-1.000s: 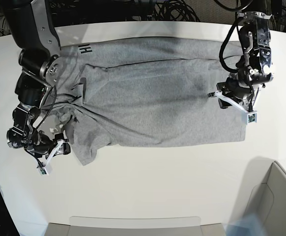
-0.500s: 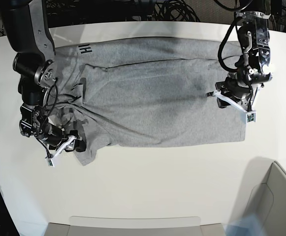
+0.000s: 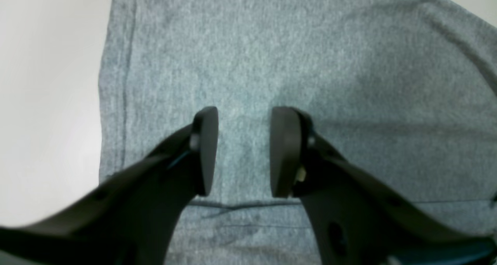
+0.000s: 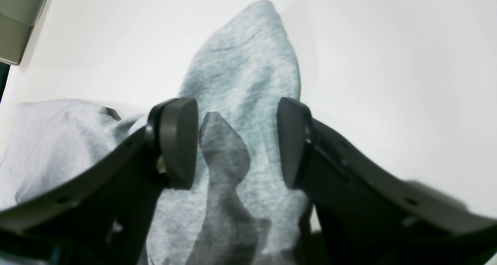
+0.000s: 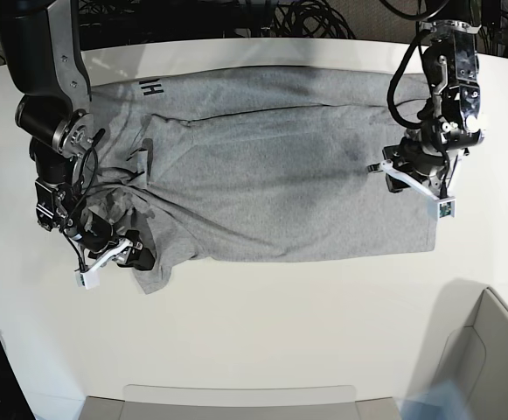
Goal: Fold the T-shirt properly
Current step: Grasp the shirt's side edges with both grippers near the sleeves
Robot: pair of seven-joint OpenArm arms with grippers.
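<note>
From your left wrist camera, the left gripper (image 3: 242, 148) stands with its jaws apart and nothing between them, hanging over the flat grey cloth of the T-shirt (image 3: 310, 63); a stitched hem runs from 12 down toward 7 o'clock, and beyond it, at 9 o'clock, you see the bare white table (image 3: 46, 102). A thin seam line crosses the cloth at 6 o'clock, under the fingertips. From your right wrist camera, the right gripper (image 4: 237, 141) is spread wide, and a narrow tongue of the shirt runs between the two fingers and on toward 12 o'clock, ending in a rounded tip on the table; the pads (image 4: 178, 141) sit either side of the cloth without pinching it, and a dark shadow lies on the fabric between them. More rumpled cloth bunches at 9 o'clock. In the base view, the T-shirt lies spread across the upper middle of the table, partly folded over itself, with black lettering (image 5: 152, 87) showing at about 10 o'clock. Your left gripper sits over the shirt's edge at 3 o'clock, and your right gripper is low at 8 o'clock, at the crumpled corner; you cannot tell from here whether either touches the cloth.
</note>
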